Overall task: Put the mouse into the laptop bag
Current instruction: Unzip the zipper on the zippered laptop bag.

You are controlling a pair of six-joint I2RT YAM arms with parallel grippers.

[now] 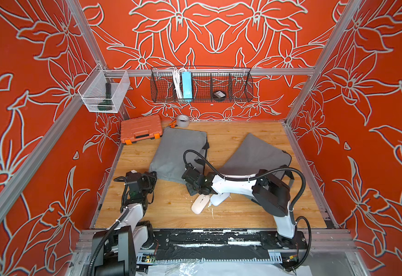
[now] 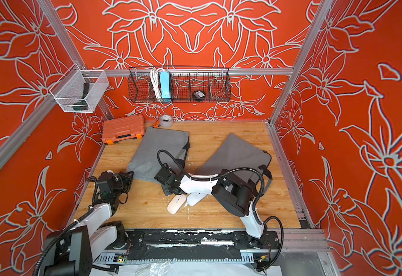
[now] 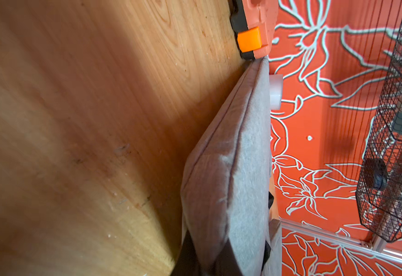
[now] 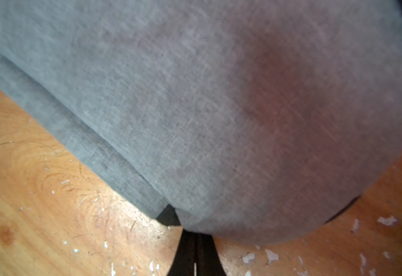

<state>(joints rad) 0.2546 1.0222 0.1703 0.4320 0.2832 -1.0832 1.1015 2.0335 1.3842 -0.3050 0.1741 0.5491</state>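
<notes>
1. Position: the mouse (image 1: 200, 204) lies on the counter (image 1: 147, 210) near the front centre, just beside a second mouse (image 1: 220, 198). Both are outside the laptop bag (image 1: 178, 153), which lies flat farther back. A second laptop bag (image 1: 255, 155) lies beside it, apart from it.
2. Left gripper (image 1: 152, 176): it sits at the near corner of the laptop bag. The fingers are together and appear to be pinched on the bag's edge.
3. Right gripper (image 1: 185, 177): it reaches across to the near edge of the same bag. In the right wrist view the fingers (image 4: 188, 251) are closed, with grey fabric caught between them.
4. Step in hand, as judged: the bag mouth is being taken hold of for opening. Neither mouse is in a bag yet.
5. Handling of the mouse, as judged: it is light and rigid, with a smooth, low shell that is likely slippery.
   - Grip it across the narrow flanks at mid-body, not on the domed top.
   - The neighbouring mouse crowds one flank.
6. Handling of the bag, as judged: it is soft and limp, so the opening will sag shut unless held.
</notes>
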